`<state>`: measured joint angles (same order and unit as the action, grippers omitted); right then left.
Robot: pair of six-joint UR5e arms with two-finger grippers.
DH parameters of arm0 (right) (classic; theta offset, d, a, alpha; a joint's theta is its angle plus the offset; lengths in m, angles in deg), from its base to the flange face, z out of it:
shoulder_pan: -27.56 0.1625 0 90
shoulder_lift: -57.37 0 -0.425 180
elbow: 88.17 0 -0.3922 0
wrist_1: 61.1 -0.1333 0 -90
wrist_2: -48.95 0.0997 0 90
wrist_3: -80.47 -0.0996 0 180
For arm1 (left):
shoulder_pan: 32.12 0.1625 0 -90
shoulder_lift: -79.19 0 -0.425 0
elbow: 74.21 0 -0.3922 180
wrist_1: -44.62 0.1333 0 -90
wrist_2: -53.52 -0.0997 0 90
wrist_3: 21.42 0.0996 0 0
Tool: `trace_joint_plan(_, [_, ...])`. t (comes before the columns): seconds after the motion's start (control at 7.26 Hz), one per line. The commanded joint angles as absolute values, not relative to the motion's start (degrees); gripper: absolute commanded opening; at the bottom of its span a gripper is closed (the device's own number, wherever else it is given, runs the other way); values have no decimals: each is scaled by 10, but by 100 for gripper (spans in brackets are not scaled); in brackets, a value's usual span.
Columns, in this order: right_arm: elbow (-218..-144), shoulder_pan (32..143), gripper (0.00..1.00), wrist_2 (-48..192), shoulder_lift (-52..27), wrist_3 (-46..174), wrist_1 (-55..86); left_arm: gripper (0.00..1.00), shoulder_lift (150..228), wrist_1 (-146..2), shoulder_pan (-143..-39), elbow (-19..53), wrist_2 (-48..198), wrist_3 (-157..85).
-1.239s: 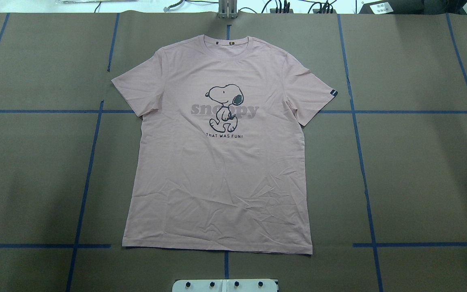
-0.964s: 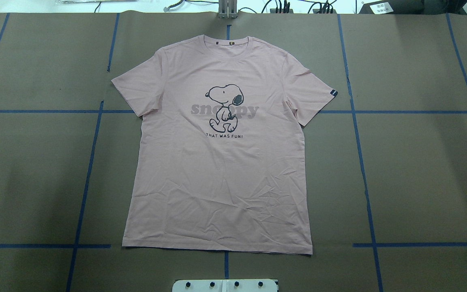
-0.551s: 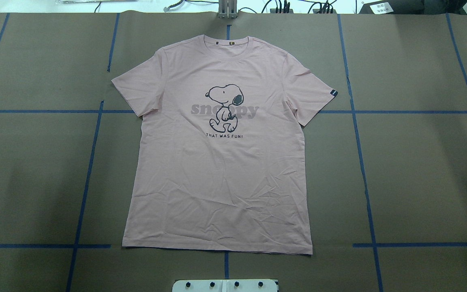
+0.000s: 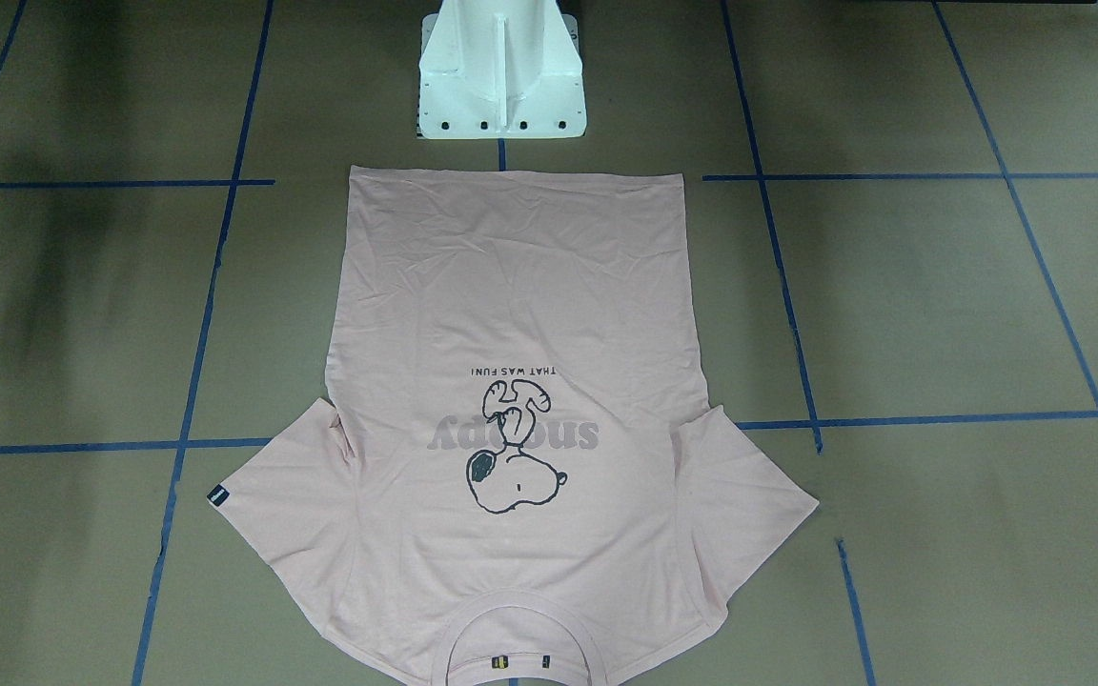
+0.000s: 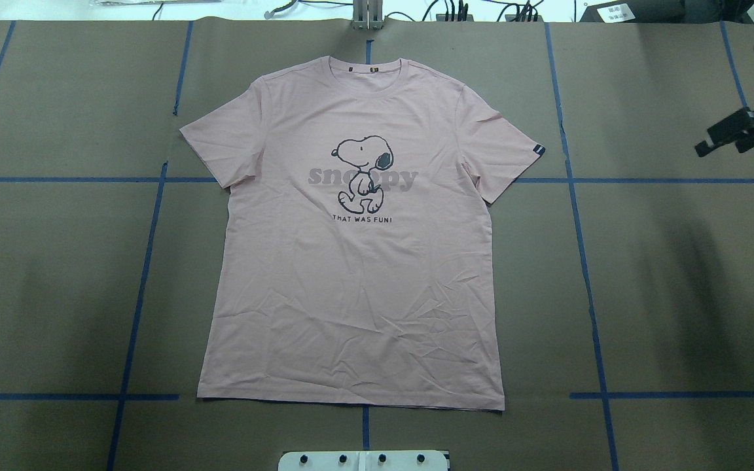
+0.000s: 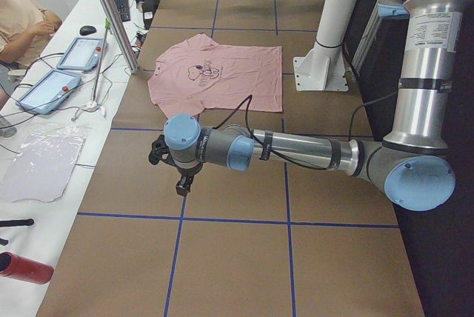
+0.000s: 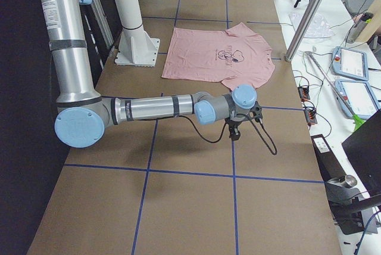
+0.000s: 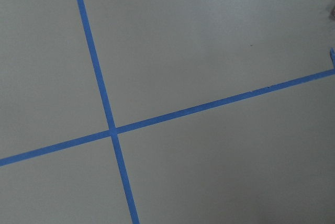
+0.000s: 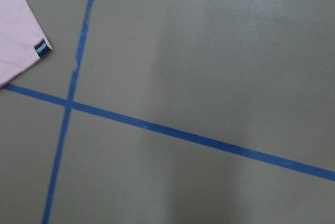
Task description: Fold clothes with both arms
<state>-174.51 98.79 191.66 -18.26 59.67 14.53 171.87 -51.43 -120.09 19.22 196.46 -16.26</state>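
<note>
Shirt (image 5: 351,261): flat on the counter (image 5: 678,294), print up, unfolded, both sleeves spread. It lies at mid-counter. The hem faces the pedestal (image 4: 499,67) and stops just short of its base plate; the collar is at the far side. There are light creases in the lower half, and the upper half is smoother. Blue tape (image 5: 678,180) marks the counter in a grid, and the hem runs along one of its lines.

Right arm (image 7: 155,107): stretched low over the counter. Right tool (image 5: 737,134) points down over bare counter, out past the shirt's right sleeve and well apart from it. Nothing is seen in it. How far it is open: fully. Its wrist view shows the sleeve corner with the black tag (image 9: 43,49), beside a tape crossing.

Left arm (image 6: 296,150): also stretched low. Left tool (image 6: 183,182) points down beside a tape line, on the shirt's left-sleeve side and well apart from it. It shows in the left side view only, and is fully open. Its wrist view shows only bare counter and a tape crossing.
</note>
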Motion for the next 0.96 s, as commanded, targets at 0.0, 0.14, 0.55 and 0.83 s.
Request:
trace_joint_plan(0.0, [-1704,904,100,1842,-71,407,134,100,1714,-515,-1200,192,1966,-158])
trace_joint_plan(0.14, [-1683,864,99,1766,-36,350,131,100,1714,-515,-1200,198,1967,-158])
trace_joint_plan(0.55, [-1568,799,88,1659,-5,157,-31,100,1710,-515,-1200,220,1967,-159])
trace_joint_plan(0.83, [-1567,785,73,1636,-5,153,-31,100,1710,-515,-1200,220,1967,-159])
